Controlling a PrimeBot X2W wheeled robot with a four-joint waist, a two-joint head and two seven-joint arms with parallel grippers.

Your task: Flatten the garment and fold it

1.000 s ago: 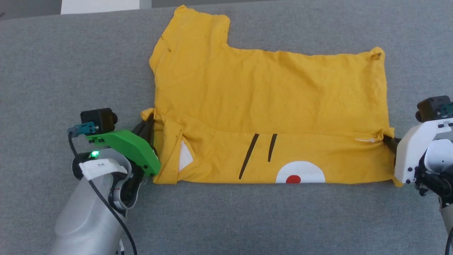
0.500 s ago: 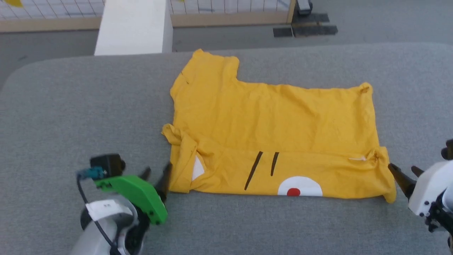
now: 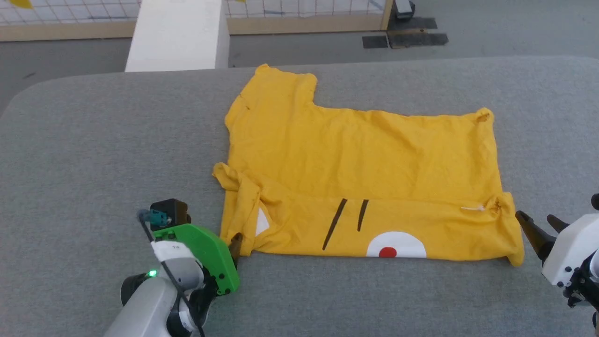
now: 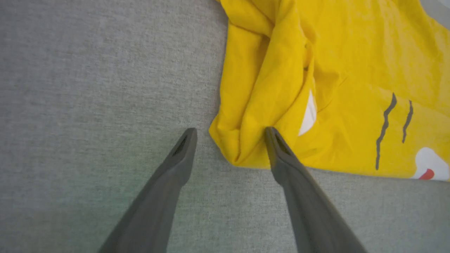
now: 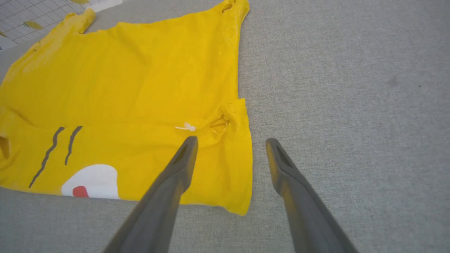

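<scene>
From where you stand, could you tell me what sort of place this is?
Probably a robotics test room, not a home: a wide grey fabric-covered table bearing a bright yellow cotton T-shirt, a white grid-lined panel edged in wood, and a white block beyond.

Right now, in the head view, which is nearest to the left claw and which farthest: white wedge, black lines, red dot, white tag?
From the left claw:
1. White wedge, just right of it.
2. Black lines, middle of the shirt.
3. Red dot, on the near edge.
4. White tag, far right end.
</scene>
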